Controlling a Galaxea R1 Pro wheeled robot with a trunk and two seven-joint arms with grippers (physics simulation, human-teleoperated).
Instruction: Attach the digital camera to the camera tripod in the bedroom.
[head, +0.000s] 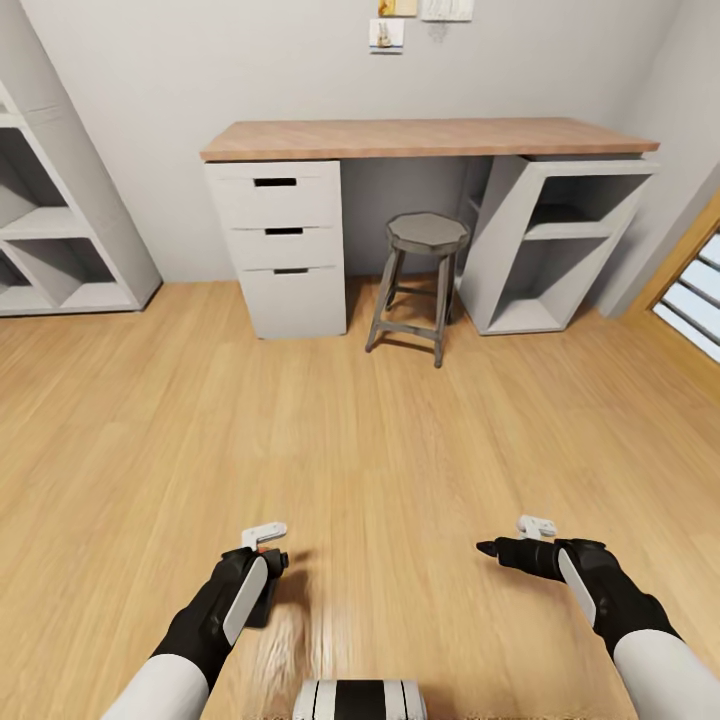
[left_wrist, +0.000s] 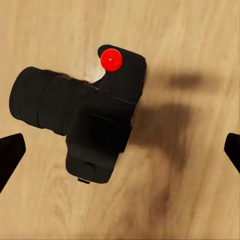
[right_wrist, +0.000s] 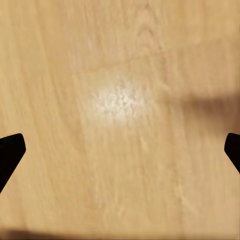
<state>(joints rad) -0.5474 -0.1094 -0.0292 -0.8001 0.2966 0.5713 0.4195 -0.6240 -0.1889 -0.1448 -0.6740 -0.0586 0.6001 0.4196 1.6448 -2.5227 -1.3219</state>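
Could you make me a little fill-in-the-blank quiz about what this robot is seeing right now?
1. The digital camera is held above the wooden ____.
2. The button on top of it is coloured ____.
3. The left gripper hangs over it with its fingers ____.
4. Under the desk stands a grey ____.

Missing words: floor; red; open; stool.

Open wood floor (head: 400, 450) lies between both arms and the counter (head: 420, 138). A stool (head: 420, 280) blocks the knee gap; shelving (head: 60, 230) flanks the left wall.
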